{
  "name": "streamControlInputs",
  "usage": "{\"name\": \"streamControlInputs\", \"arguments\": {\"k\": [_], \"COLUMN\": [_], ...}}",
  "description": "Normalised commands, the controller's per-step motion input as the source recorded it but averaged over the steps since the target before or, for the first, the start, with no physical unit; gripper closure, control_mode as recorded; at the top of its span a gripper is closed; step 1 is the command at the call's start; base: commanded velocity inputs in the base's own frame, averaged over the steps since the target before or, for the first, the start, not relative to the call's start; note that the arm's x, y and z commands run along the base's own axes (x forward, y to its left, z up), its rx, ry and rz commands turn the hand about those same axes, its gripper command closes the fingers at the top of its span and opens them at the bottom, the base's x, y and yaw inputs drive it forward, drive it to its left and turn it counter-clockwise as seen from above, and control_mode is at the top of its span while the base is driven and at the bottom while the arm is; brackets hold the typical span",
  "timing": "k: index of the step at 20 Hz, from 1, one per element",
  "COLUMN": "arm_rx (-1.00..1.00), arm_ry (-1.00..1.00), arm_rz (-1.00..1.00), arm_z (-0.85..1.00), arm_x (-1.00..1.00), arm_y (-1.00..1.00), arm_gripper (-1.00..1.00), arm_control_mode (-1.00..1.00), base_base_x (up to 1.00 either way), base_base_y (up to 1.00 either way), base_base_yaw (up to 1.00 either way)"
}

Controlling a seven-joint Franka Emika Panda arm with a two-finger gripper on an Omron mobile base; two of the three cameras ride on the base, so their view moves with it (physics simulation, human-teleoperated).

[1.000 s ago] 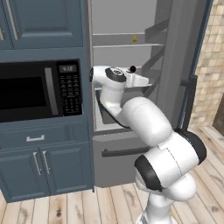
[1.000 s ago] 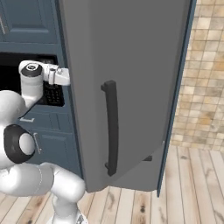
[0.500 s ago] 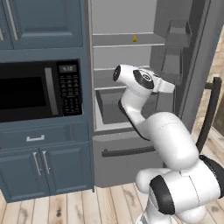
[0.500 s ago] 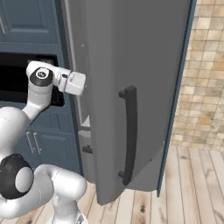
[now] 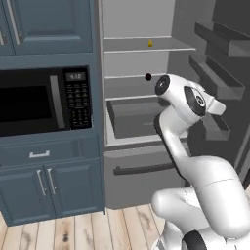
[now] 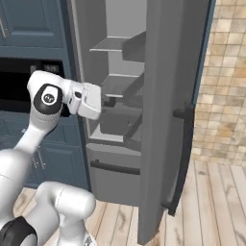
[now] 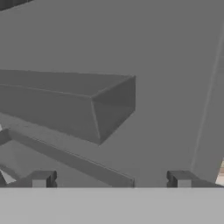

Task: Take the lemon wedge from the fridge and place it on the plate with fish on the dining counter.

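- Sitting on the top shelf (image 5: 141,45) of the open fridge (image 5: 146,97), toward its front edge and right of the middle, the lemon wedge (image 5: 150,43) is a tiny bright yellow piece with bare shelf all round it.
- One shelf lower, near that shelf's back edge, lies a small dark red fruit (image 5: 148,76); it is not the target and is well apart from the wedge.
- Below both, a grey drawer (image 5: 134,117) sits pushed in.
- The gripper (image 7: 111,179) has its fingers spread wide with nothing between them; in the hand view it faces the inside of the fridge door (image 6: 166,120) and a door bin (image 7: 70,103), not the shelves.
- Judging by its size, the wedge should be very light, soft and somewhat slick on the cut faces, so a hard squeeze would likely crush it or squirt it out sideways.
- A gentle pinch across the two flat cut sides, fingertips low near the shelf, looks the safest hold; gripping over the curved rind risks it rolling.
- Reaching it would call for turning the hand back toward the shelves and raising it to the top shelf.
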Motion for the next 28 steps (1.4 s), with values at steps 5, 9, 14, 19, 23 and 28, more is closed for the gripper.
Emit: {"name": "streamControlInputs", "arguments": {"k": [5, 9, 14, 19, 23, 28], "arm_rx": [0.04, 0.25, 0.44, 0.38, 0.12, 0.00], "arm_ry": [0.00, 0.09, 0.05, -0.05, -0.07, 0.00], "arm_rz": [0.17, 0.39, 0.51, 0.37, 0.10, 0.00], "arm_z": [0.39, 0.53, 0.10, -0.01, -0.05, 0.00], "arm_x": [-0.11, -0.07, -0.05, -0.14, -0.05, 0.00], "arm_y": [1.00, 0.62, 0.03, 0.00, 0.00, 0.00], "arm_gripper": [-1.00, -1.00, -1.00, -1.00, -1.00, -1.00], "arm_control_mode": [-1.00, -1.00, -1.00, -1.00, -1.00, -1.00], "base_base_x": [0.00, 0.00, 0.00, 0.00, 0.00, 0.00], "base_base_y": [0.00, 0.00, 0.00, 0.00, 0.00, 0.00], "base_base_yaw": [0.00, 0.00, 0.00, 0.00, 0.00, 0.00]}}
